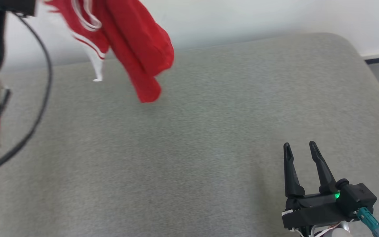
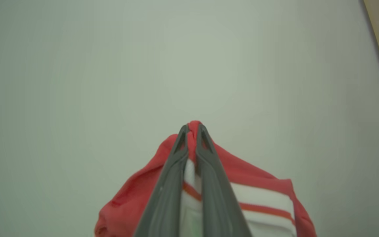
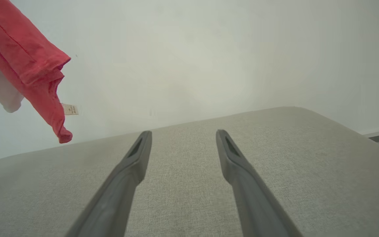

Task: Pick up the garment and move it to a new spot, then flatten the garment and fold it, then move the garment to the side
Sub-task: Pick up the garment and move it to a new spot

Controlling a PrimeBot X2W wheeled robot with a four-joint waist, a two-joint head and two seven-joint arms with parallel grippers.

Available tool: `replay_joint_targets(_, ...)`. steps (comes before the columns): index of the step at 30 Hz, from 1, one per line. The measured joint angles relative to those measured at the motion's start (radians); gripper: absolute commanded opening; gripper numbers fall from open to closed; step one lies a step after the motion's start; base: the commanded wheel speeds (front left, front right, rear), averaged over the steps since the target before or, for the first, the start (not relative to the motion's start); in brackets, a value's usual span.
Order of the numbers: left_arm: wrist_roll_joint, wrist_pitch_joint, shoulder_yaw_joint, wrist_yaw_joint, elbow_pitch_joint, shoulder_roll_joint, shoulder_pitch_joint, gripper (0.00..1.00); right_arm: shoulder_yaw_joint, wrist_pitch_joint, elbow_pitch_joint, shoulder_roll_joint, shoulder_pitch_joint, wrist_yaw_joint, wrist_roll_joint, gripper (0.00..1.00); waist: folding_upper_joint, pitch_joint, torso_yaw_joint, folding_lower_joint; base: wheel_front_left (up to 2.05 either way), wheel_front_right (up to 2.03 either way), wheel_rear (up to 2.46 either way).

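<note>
While left gripper [image 2: 193, 127] pinches red garment [image 2: 137, 194], right gripper [image 1: 299, 144] gapes empty, tag [image 3: 69, 109] unreadable.

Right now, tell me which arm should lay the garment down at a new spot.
Left. The left gripper is shut on the red garment, which hangs above the grey cushion; the right gripper sits open and empty, apart from it.

I can't see the top of the garment [image 1: 133, 46]: it's cut by the head view's upper edge, and its striped side is smeared with blur. On my left wrist feed the left gripper [image 2: 192, 126] covers the pinched fold. That little tag [image 3: 69, 109] is too small to read.
</note>
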Motion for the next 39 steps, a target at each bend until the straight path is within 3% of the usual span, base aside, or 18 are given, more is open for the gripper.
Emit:
replay_joint_targets(6,-0.015,0.042,-0.077,0.016,-0.050,-0.099,0.030,0.00,0.002,0.000,-0.002,0.000,0.004,0.000,0.018,1.00,0.0000,-0.006,-0.102,0.0000,0.00,0.00,0.00)
replay_joint_targets(13,-0.017,0.024,-0.139,0.026,0.004,-0.147,0.157,0.00,0.001,0.000,-0.003,0.000,0.001,0.000,0.026,1.00,0.0000,0.016,-0.175,0.0001,0.00,0.00,0.00)
replay_joint_targets(22,-0.045,-0.059,-0.175,0.060,0.232,-0.186,0.427,0.00,0.000,0.000,-0.005,0.000,-0.014,0.000,0.026,1.00,0.0000,0.069,-0.189,0.0003,0.00,0.00,0.00)
replay_joint_targets(30,-0.053,-0.135,-0.221,0.043,0.484,-0.248,0.531,0.00,0.012,0.000,-0.001,0.000,-0.033,0.000,0.016,1.00,0.0000,0.079,-0.162,0.0002,0.00,0.00,0.00)
replay_joint_targets(31,-0.052,-0.155,-0.223,0.043,0.492,-0.259,0.529,0.29,0.010,0.000,0.000,0.001,-0.032,0.000,0.014,1.00,0.0000,0.077,-0.158,0.0002,0.00,0.00,0.00)
replay_joint_targets(32,-0.052,-0.170,-0.221,0.042,0.497,-0.268,0.524,1.00,0.008,0.000,0.001,0.000,-0.032,0.000,0.011,1.00,0.0000,0.075,-0.153,0.0002,0.00,0.00,0.00)
replay_joint_targets(39,-0.042,-0.218,-0.202,0.040,0.419,-0.288,0.470,1.00,-0.004,0.000,0.004,0.000,-0.010,0.000,0.000,1.00,0.0000,0.036,-0.117,0.0001,0.00,0.00,0.00)
